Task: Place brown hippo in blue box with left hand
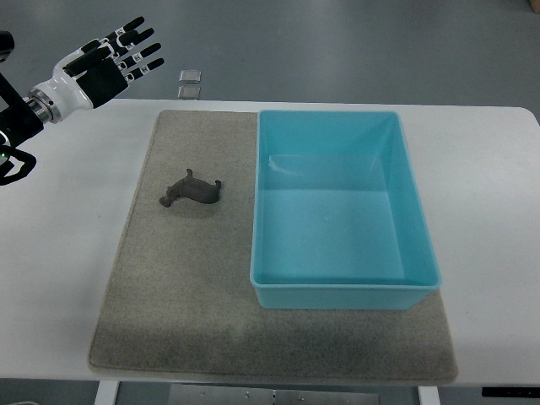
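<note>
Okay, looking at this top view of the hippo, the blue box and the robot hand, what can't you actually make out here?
- Right hand: not in the top view at all.
- Left arm: cut off by the left edge; only the forearm and left hand show.
- Brown hippo: too small and dark to see its face or which way it lies.
- Two small grey objects on the floor past the table: too small to identify.
- Blue box: its far outer wall is hidden, facing away from the camera.

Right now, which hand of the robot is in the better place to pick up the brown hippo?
The left hand. It is the only hand in view, open above the table's far-left corner, on the same side as the brown hippo, which lies on the mat left of the blue box. The right arm is not visible.
</note>
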`<action>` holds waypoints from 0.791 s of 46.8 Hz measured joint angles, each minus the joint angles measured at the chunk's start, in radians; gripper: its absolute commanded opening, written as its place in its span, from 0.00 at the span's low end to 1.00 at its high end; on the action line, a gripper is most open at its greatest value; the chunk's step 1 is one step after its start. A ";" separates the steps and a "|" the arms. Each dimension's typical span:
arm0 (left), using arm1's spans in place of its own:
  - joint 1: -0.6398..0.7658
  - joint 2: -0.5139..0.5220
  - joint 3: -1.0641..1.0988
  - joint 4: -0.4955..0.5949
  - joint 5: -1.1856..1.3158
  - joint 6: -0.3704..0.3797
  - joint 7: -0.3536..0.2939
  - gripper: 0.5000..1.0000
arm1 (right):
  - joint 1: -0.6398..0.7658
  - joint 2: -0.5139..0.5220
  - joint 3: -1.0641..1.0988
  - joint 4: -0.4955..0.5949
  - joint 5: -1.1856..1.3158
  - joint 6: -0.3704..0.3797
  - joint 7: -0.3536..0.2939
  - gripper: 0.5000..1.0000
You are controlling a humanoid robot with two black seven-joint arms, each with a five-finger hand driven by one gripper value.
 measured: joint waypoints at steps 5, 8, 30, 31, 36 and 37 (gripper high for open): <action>0.003 0.000 0.000 -0.001 0.006 0.000 -0.001 1.00 | 0.000 0.000 0.000 0.000 0.000 0.000 0.000 0.87; 0.003 0.001 0.002 -0.001 0.007 0.000 -0.005 1.00 | 0.000 0.000 0.000 0.000 0.000 0.000 0.000 0.87; 0.002 0.010 0.019 -0.005 0.015 0.000 -0.012 1.00 | 0.000 0.000 0.000 0.000 0.000 0.000 0.000 0.87; 0.001 0.010 0.020 -0.003 0.016 0.000 -0.012 1.00 | 0.000 0.000 0.000 0.000 0.000 0.000 0.000 0.87; -0.002 0.015 0.020 0.006 0.048 0.000 -0.013 1.00 | 0.000 0.000 0.000 0.000 0.000 0.000 0.000 0.87; -0.002 0.015 0.020 0.009 0.067 0.000 -0.014 1.00 | 0.000 0.000 0.000 0.000 0.000 0.000 0.000 0.87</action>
